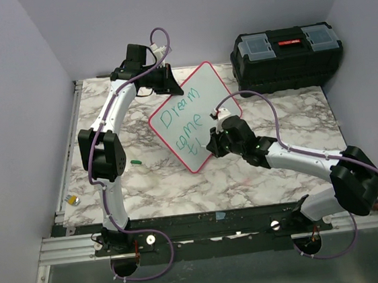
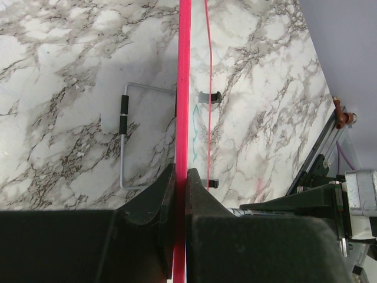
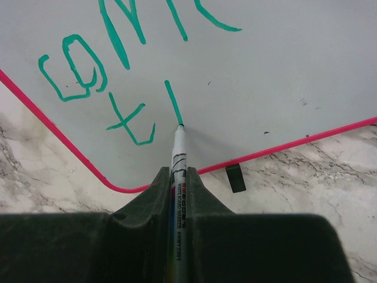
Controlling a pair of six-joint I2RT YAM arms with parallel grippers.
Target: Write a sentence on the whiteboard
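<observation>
The whiteboard (image 1: 195, 107) with its red-pink rim stands tilted on the marble table. My left gripper (image 1: 168, 83) is shut on its top rim; in the left wrist view the rim (image 2: 184, 88) runs edge-on between the closed fingers of the left gripper (image 2: 181, 177). My right gripper (image 1: 212, 141) is shut on a white marker (image 3: 178, 159). The marker's green tip touches the whiteboard (image 3: 271, 76) at the bottom end of a fresh short stroke. The sentence (image 1: 182, 123) in green reads "Dream come t" plus that stroke; its lower letters (image 3: 88, 71) show in the right wrist view.
A black toolbox (image 1: 287, 57) stands at the back right. A small green cap (image 1: 136, 162) lies on the table left of the board. A small yellow-and-silver object (image 1: 74, 200) sits at the left edge. The board's wire stand (image 2: 123, 135) lies behind it. Purple walls enclose the table.
</observation>
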